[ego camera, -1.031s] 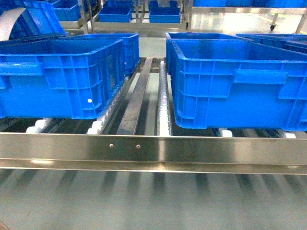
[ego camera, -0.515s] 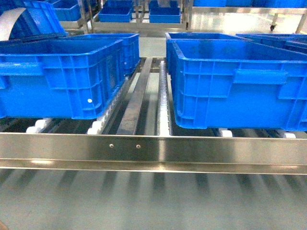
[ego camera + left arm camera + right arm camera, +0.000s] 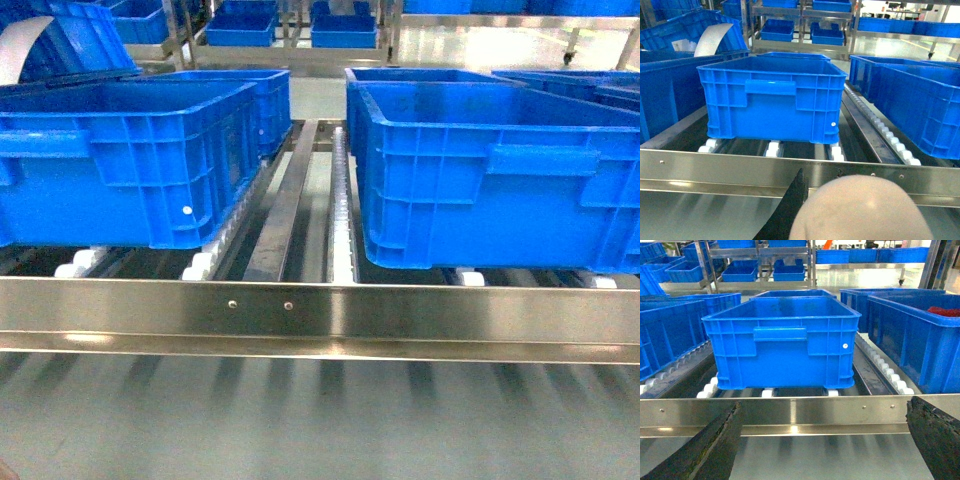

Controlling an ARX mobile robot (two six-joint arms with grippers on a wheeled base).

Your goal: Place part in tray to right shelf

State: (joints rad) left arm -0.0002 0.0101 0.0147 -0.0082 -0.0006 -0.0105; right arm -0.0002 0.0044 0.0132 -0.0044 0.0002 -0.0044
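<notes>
Steel right shelf — 2 blue crates

left gripper: bottom centre, one finger hidden behind blurred beige lump
right crate: cut off at right edge

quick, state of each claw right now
Left claw: cannot be told, a beige rounded shape blocks it.
Right claw: open, holding nothing.
</notes>
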